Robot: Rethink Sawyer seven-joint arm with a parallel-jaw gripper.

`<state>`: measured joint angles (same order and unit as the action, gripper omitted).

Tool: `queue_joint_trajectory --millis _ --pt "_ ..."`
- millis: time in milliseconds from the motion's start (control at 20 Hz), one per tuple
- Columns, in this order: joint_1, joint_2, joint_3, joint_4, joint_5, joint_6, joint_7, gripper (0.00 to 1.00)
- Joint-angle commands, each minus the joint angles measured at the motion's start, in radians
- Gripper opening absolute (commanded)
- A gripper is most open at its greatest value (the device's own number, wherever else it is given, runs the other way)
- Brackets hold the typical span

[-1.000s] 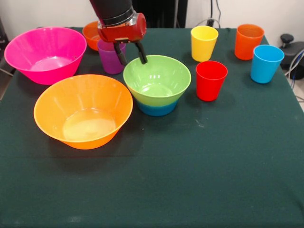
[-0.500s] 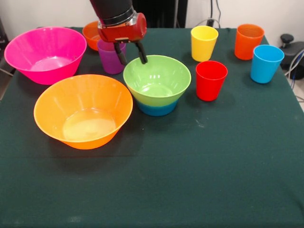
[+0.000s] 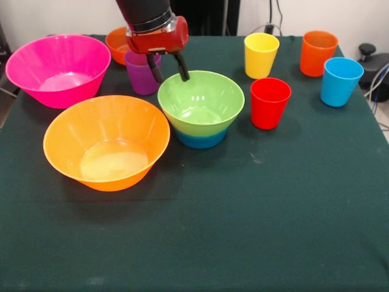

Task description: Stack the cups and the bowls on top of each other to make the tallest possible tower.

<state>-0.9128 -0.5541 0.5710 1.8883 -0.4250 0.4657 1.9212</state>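
Observation:
The green bowl (image 3: 201,103) sits nested on the small blue bowl (image 3: 201,139) at the table's middle. My gripper (image 3: 169,76) hangs open just above the green bowl's far left rim, holding nothing. The purple cup (image 3: 141,76) stands right behind it, partly hidden. The big orange bowl (image 3: 106,143) is at the front left, the big pink bowl (image 3: 58,69) at the far left. A small orange bowl (image 3: 116,42) shows behind the arm. The red cup (image 3: 270,102), yellow cup (image 3: 261,55), orange cup (image 3: 318,53) and light blue cup (image 3: 339,81) stand upright to the right.
The dark green table cloth (image 3: 243,219) covers the table. A black object (image 3: 371,58) and cables lie off the table's far right corner.
My gripper has risen very slightly above the green bowl's rim. Nothing else has moved.

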Motion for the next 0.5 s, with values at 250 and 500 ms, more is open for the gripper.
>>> queue_joint_trajectory --millis 250,500 --pt "0.065 -0.013 -0.019 0.040 -0.070 -0.043 0.007 1.00" --pt "0.065 -0.022 -0.017 0.044 -0.064 -0.036 0.005 1.00"
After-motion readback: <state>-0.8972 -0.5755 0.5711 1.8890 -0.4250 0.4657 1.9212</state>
